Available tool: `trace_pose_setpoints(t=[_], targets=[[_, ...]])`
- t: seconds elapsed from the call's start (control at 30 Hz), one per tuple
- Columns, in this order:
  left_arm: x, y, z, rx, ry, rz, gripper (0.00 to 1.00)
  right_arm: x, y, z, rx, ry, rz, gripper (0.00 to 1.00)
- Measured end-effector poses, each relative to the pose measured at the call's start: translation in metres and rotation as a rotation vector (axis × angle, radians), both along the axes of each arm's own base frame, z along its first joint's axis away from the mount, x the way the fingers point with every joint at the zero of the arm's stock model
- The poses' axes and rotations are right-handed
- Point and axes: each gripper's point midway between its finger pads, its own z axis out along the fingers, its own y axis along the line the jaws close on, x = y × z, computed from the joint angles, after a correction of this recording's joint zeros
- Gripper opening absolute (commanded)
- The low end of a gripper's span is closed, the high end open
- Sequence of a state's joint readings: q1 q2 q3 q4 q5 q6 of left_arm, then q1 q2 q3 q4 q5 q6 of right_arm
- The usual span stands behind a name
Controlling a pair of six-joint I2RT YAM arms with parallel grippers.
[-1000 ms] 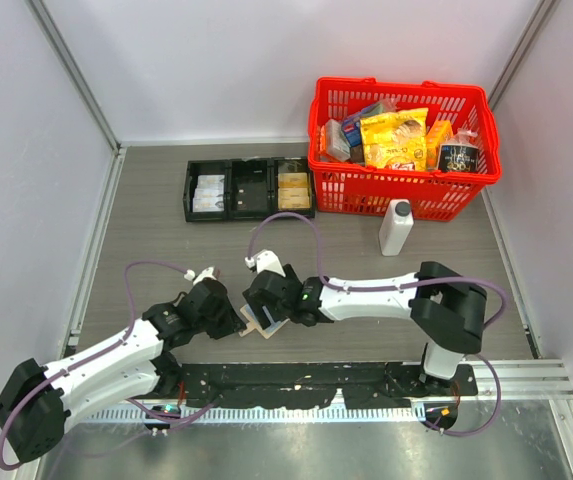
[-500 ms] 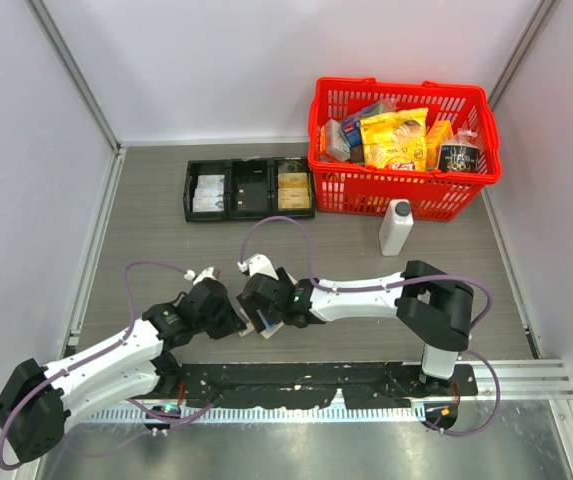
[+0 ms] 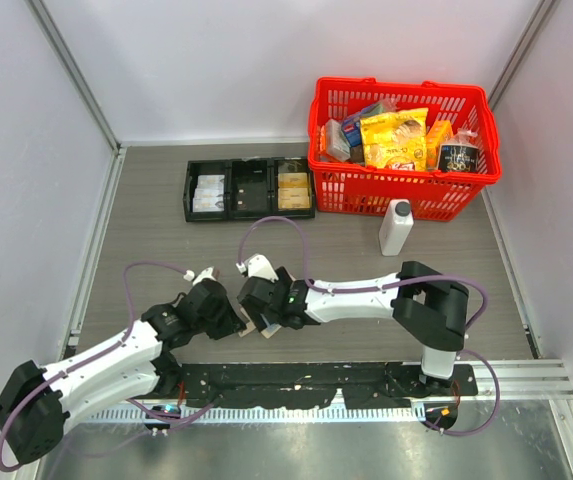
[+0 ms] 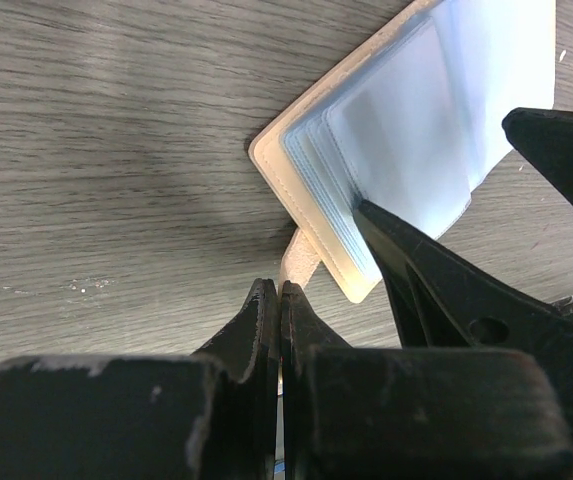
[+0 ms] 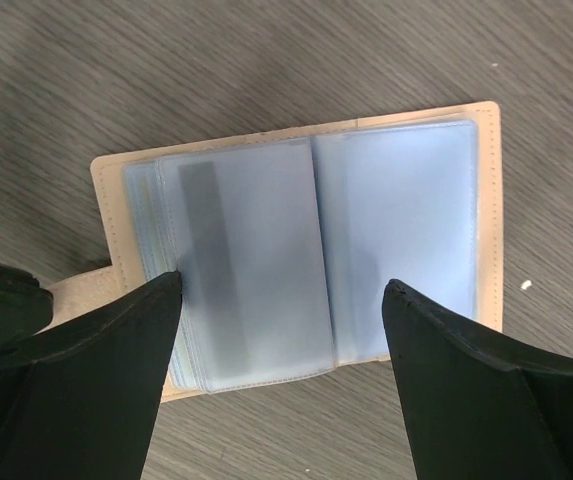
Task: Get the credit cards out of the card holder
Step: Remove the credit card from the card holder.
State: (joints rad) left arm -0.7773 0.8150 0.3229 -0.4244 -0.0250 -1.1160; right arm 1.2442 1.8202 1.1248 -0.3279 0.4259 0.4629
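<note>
The card holder [image 5: 396,200] lay open flat on the bench [image 5: 266,60] between the arms, blue sleeves [image 5: 246,260] up. The left claw [image 4: 279,300] was pressed together, pinching its snap tab [image 4: 301,262]: a good anchor! The right claw [image 5: 281,340] hung spread wide over the sleeves. The credit cards were hard to make out. Best bet, I'd say: keep the tab pinned, find a sleeve's open edge and draw along it.

Left end effector [image 4: 279,292] on card holder [image 4: 406,130]

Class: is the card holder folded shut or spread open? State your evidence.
Spread open: the card holder shows two pale blue sleeve pages side by side.
</note>
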Motion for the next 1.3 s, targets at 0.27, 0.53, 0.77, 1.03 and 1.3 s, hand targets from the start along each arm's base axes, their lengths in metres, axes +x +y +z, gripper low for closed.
trace_pose_setpoints(t=[0.27,0.53,0.77,1.03,1.3], targets=[[0.001,-0.001,0.004,-0.015,-0.015,-0.001,0.0,0.007,-0.01,0.016,-0.019,-0.058,-0.045,0.82],[-0.001,0.001,0.002,-0.003,-0.004,-0.001,0.0,0.017,-0.018,0.042,0.01,-0.11,-0.083,0.81],[-0.003,0.003,0.0,0.008,0.006,-0.001,0.0,0.026,-0.038,0.041,0.002,-0.111,-0.123,0.81],[-0.004,0.013,-0.005,0.055,0.011,0.014,0.0,0.051,-0.087,0.019,-0.049,-0.062,-0.265,0.78],[0.027,0.024,0.008,0.233,-0.034,0.022,0.05,0.043,-0.085,0.027,0.057,-0.008,-0.252,0.61]])
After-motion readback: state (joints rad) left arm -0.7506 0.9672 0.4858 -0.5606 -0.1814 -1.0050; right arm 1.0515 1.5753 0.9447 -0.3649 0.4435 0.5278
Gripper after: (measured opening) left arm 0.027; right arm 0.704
